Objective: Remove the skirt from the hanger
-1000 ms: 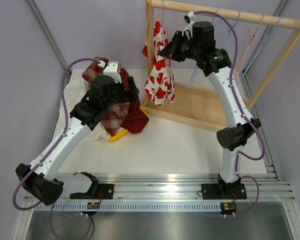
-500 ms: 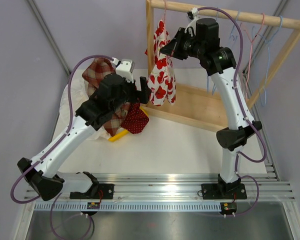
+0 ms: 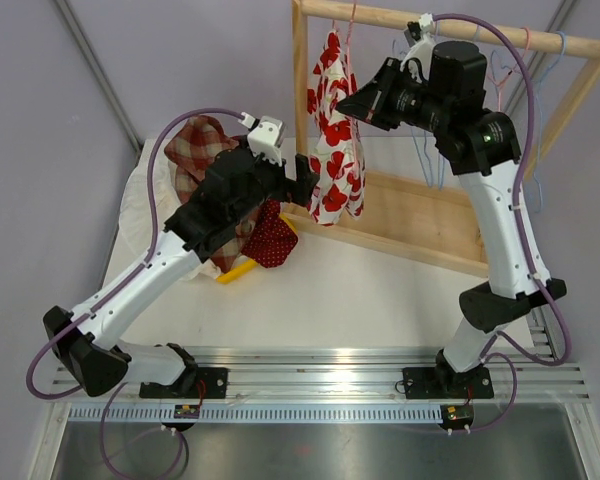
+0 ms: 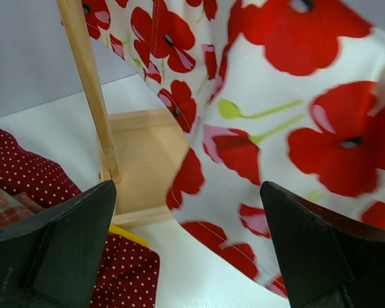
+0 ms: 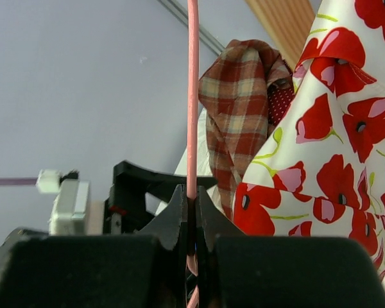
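Note:
The skirt (image 3: pixel 335 130) is white with red poppies and hangs from a thin pink hanger (image 5: pixel 192 96) on the wooden rack's top rail (image 3: pixel 460 22). My right gripper (image 3: pixel 352 103) is up beside the skirt's top and is shut on the hanger wire; in the right wrist view the jaws (image 5: pixel 192 205) pinch the pink wire, with the skirt (image 5: pixel 327 160) to the right. My left gripper (image 3: pixel 305 182) is open by the skirt's lower left edge. In the left wrist view (image 4: pixel 186 192) the skirt (image 4: pixel 295 96) hangs just beyond the spread fingers, with no fabric between them.
The rack's left post (image 4: pixel 90 90) and wooden base (image 3: pixel 410 215) stand right behind the skirt. A pile with a plaid cloth (image 3: pixel 195 145), a red dotted cloth (image 3: pixel 272 238) and a yellow piece (image 3: pixel 238 270) lies at the left. Several bare hangers (image 3: pixel 520 60) hang further right.
My right gripper has closed on the pink hanger and moved right along the rail, carrying the skirt with it. The left arm has reached right and up to the skirt's lower edge.

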Robot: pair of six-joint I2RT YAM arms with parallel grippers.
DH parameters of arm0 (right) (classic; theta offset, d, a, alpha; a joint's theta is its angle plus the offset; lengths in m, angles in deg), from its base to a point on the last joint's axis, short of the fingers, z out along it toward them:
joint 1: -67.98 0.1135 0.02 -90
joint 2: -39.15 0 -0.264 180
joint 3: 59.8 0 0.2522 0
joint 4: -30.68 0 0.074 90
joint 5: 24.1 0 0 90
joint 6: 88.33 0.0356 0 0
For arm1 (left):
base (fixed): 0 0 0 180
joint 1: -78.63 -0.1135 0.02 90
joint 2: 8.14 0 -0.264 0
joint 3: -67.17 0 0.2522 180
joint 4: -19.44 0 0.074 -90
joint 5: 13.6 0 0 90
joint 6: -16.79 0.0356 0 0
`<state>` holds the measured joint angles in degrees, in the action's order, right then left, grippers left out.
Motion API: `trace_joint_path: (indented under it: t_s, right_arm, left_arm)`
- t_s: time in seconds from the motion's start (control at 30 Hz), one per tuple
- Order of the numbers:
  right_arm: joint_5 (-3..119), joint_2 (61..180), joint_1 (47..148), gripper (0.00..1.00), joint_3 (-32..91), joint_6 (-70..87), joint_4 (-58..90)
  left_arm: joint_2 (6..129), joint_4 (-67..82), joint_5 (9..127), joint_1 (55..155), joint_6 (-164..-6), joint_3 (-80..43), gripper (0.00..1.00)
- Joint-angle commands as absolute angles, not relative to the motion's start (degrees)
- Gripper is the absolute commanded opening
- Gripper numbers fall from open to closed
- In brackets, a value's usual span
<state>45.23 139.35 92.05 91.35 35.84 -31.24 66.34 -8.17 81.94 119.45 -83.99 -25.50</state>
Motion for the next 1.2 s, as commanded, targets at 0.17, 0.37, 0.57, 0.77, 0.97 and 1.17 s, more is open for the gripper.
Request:
trace_joint_path:
  t_s: [0.17, 0.37, 0.57, 0.77, 0.97, 1.17]
  right_arm:
    - [40.8, 127.9, 92.4, 0.0, 85.4, 39.3, -25.8]
    - [40.9, 125.1, 92.4, 0.0, 81.7, 40.2, -24.1]
    - [41.3, 124.1, 92.4, 0.0, 80.7, 40.3, -23.6]
    - [42.9, 124.3, 92.4, 0.0, 81.5, 38.7, -24.7]
    - [45.9, 130.4, 92.3, 0.0, 94.6, 35.3, -29.5]
    - [45.2, 135.7, 90.0, 0.0, 103.5, 36.7, -29.3]
  left_arm:
    - [67.8, 3.9, 69.3, 117.9, -81.9, -26.0, 0.99]
    - [68.5, 16.5, 49.2, 115.5, -93.6, -23.2, 0.73]
    - [68.2, 18.9, 43.4, 115.2, -96.8, -22.4, 0.0]
    - [61.7, 12.3, 51.7, 115.2, -93.2, -15.6, 0.0]
    - [53.5, 2.3, 62.8, 115.6, -90.5, -0.1, 0.0]
    - [51.3, -2.1, 71.9, 116.3, -94.8, 13.4, 0.0]
